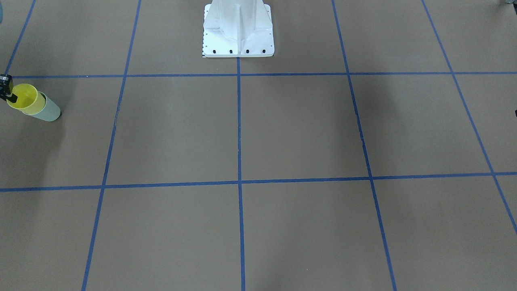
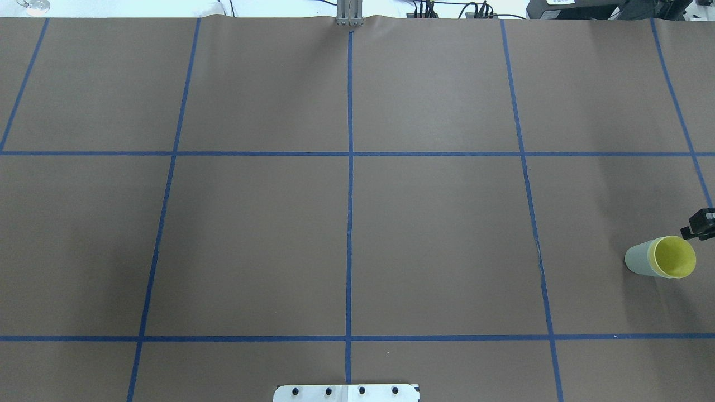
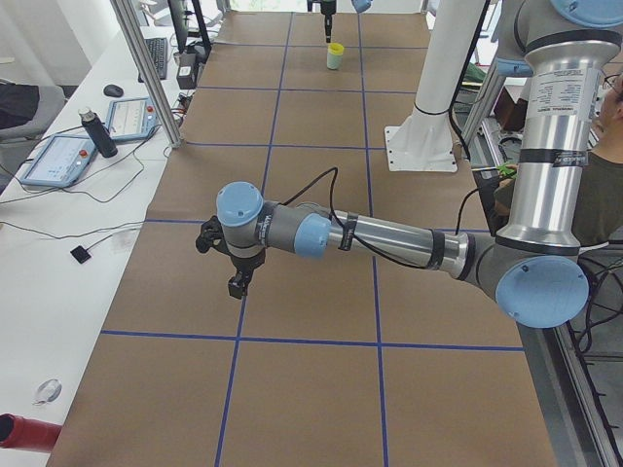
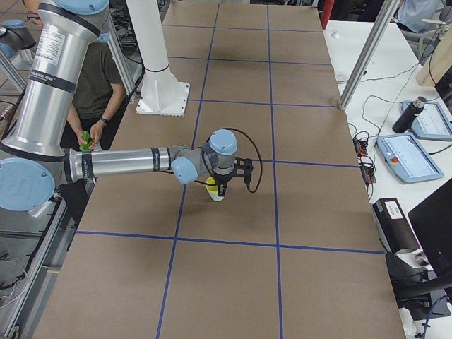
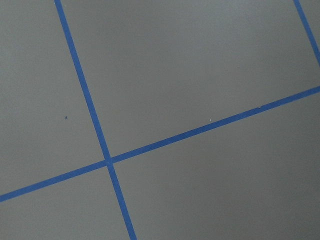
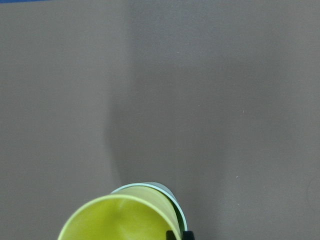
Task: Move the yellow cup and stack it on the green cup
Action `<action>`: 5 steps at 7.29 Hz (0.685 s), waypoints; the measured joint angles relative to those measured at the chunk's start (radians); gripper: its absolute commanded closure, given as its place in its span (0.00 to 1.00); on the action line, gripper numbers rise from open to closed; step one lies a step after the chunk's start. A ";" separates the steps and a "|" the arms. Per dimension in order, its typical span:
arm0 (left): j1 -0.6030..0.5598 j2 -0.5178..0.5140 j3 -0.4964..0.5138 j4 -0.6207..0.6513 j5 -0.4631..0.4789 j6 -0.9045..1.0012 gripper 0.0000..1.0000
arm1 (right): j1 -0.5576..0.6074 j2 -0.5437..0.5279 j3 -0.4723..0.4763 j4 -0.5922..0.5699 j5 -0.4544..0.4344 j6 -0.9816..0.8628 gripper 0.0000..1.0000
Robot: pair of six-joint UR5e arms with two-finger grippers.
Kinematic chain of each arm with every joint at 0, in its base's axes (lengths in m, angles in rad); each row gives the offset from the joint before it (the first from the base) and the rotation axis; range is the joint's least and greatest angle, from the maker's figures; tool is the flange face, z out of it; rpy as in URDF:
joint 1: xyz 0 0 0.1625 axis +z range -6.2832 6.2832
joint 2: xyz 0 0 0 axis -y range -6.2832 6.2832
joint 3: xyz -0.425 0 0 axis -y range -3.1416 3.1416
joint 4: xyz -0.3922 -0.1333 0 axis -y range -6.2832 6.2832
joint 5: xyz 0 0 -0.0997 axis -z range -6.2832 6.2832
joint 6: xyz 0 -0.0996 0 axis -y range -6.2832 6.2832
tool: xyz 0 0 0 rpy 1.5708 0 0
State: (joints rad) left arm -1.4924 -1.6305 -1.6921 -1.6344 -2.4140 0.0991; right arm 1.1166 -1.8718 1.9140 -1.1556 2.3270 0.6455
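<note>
Two cups nested, on the table's [image 2: 435,234] right side. Right gripper [image 2: 692,229] at the yellow cup [image 2: 673,258] rim, one black fingertip [image 6: 172,235] against it; pinching or loose, cannot tell. Yellow cup bright, plain, tapered, mouth up, long axis vertical, seated in the upright pale green cup [image 2: 635,260]. Left gripper [image 3: 237,282] well apart; fingers' spread cannot be told
</note>
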 measured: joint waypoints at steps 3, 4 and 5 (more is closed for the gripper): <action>-0.005 0.020 -0.029 0.018 -0.005 0.000 0.00 | 0.013 0.006 0.006 -0.001 0.000 -0.003 0.00; -0.007 0.042 -0.044 0.019 -0.008 0.001 0.00 | 0.043 0.027 -0.013 -0.003 -0.008 -0.004 0.00; -0.010 0.058 -0.055 0.021 -0.011 0.001 0.00 | 0.090 0.064 -0.048 -0.007 -0.012 -0.004 0.00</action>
State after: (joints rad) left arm -1.5021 -1.5730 -1.7473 -1.6137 -2.4250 0.0997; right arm 1.2063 -1.8078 1.8661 -1.1625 2.3145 0.6411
